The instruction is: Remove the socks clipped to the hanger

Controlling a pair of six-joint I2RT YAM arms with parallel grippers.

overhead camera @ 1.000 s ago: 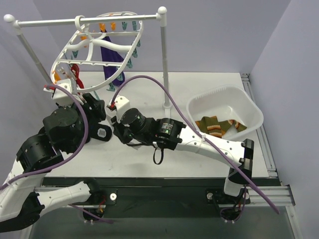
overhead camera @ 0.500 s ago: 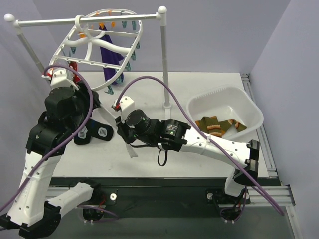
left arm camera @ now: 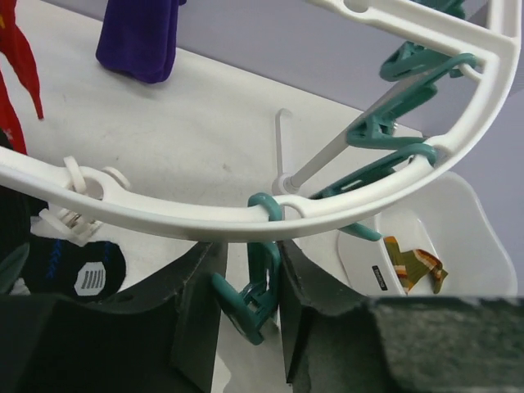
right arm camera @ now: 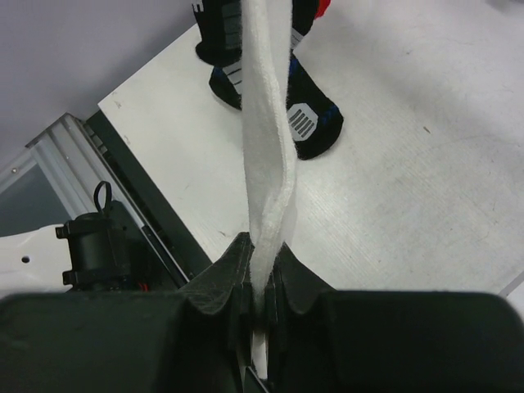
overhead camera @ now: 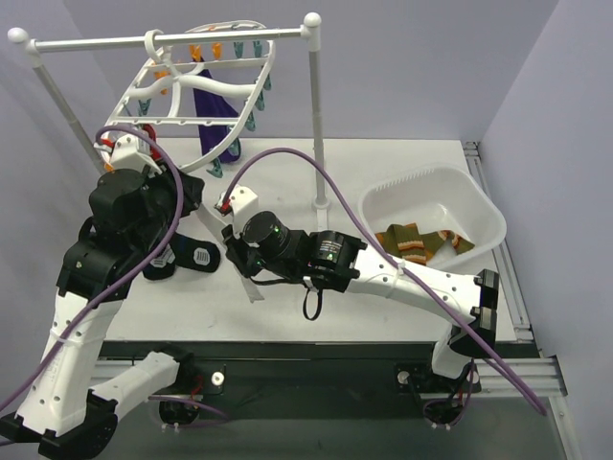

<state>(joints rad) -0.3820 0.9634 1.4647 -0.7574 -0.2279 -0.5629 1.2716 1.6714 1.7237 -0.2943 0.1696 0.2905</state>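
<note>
Dangling upright under the hanger (left arm camera: pixel 164 214), a teal clip (left arm camera: pixel 262 264) is straddled by the left gripper (left arm camera: pixel 248 286), jaws apart; the white sock (right arm camera: pixel 266 147) is clamped in the right gripper (right arm camera: pixel 260 250).

Lab test cell: bare lilac walls (overhead camera: pixel 431 57), aluminium-railed white table (overhead camera: pixel 402 161).

Your top view looks down from above and behind the arm bases over the whole table (overhead camera: pixel 402 168). Your left wrist view sits close against the hanger (left arm camera: pixel 164 217) rim, facing the basin (left arm camera: pixel 483 233). Your right wrist view looks steeply down the white sock (right arm camera: pixel 266 164); both wrist views catch the black sock (right arm camera: pixel 307 123).
</note>
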